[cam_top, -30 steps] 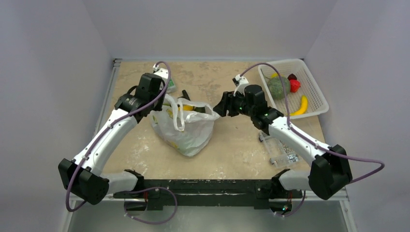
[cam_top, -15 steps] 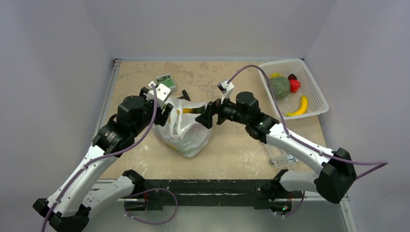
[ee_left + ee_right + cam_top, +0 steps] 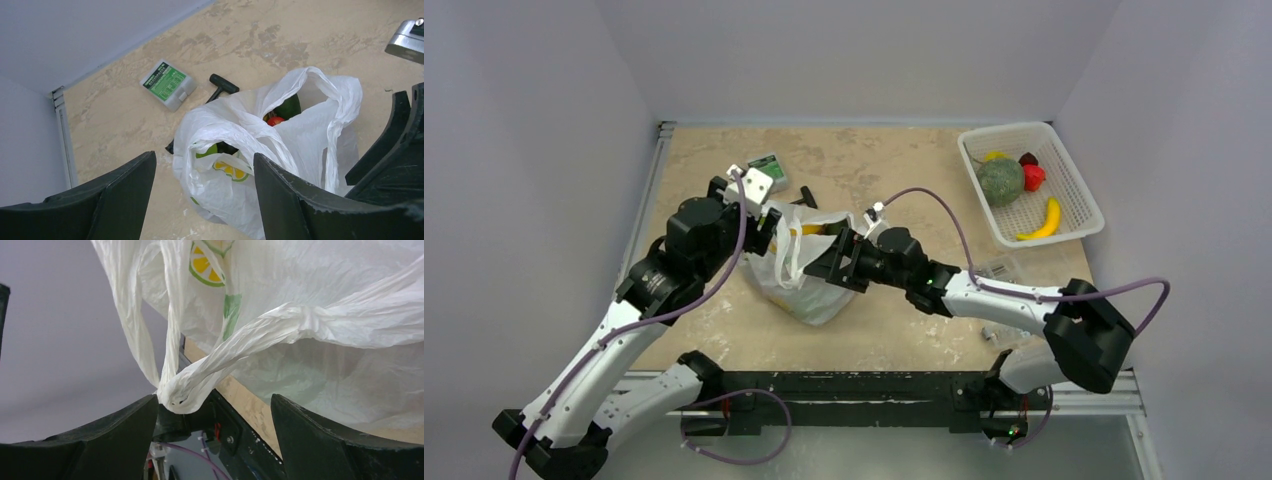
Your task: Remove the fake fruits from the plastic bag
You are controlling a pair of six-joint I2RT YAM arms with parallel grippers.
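The white plastic bag [image 3: 809,270] stands slumped mid-table with its mouth loose. In the left wrist view the bag [image 3: 280,150] shows a red fruit [image 3: 274,120] and a dark green fruit [image 3: 291,106] inside its opening. My left gripper [image 3: 764,228] hovers at the bag's far left edge, open, with nothing between its jaws [image 3: 202,165]. My right gripper [image 3: 832,262] is low against the bag's right side, also open [image 3: 214,405]. A twisted loop handle [image 3: 200,380] lies against its left finger [image 3: 125,430], ungripped.
A white basket [image 3: 1076,205] at the back right holds a green fruit [image 3: 1001,182], a red one [image 3: 1033,177] and a banana [image 3: 1044,219]. A green box [image 3: 167,84] and a black tool [image 3: 223,85] lie behind the bag. A clear box [image 3: 1009,268] sits partly under the right arm.
Both grippers opened and let go of the bag's handles, and the bag sagged. The left arm drew back; the right arm swung left and down against the bag.
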